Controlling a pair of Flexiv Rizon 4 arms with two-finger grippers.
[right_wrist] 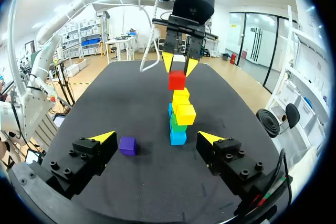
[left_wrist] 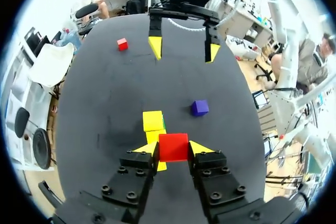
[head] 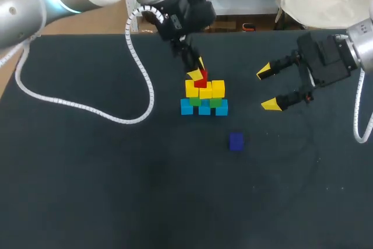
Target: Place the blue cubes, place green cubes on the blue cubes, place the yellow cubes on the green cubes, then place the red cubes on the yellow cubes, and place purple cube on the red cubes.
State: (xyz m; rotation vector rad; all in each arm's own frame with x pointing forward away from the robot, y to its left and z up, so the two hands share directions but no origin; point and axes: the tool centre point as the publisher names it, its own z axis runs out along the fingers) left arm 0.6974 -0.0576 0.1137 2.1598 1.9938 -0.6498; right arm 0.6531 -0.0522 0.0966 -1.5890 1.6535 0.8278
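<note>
A stack stands mid-table: three blue cubes (head: 204, 109) at the base, two green cubes (head: 196, 101) on them, three yellow cubes (head: 205, 91) on top. My left gripper (head: 199, 73) hangs just above the yellow row, shut on a red cube (head: 201, 79); in its wrist view the red cube (left_wrist: 173, 147) sits between the yellow tips, over a yellow cube (left_wrist: 153, 120). The purple cube (head: 235, 141) lies on the table in front and to the right of the stack. My right gripper (head: 269, 88) is open and empty, to the right of the stack. A second red cube (left_wrist: 122, 44) lies far off on the table.
A white cable (head: 76, 106) from my left arm loops over the table's left half. In the right wrist view the purple cube (right_wrist: 127, 145) lies ahead of my right gripper (right_wrist: 156, 138), beside the stack's blue cube (right_wrist: 178, 137).
</note>
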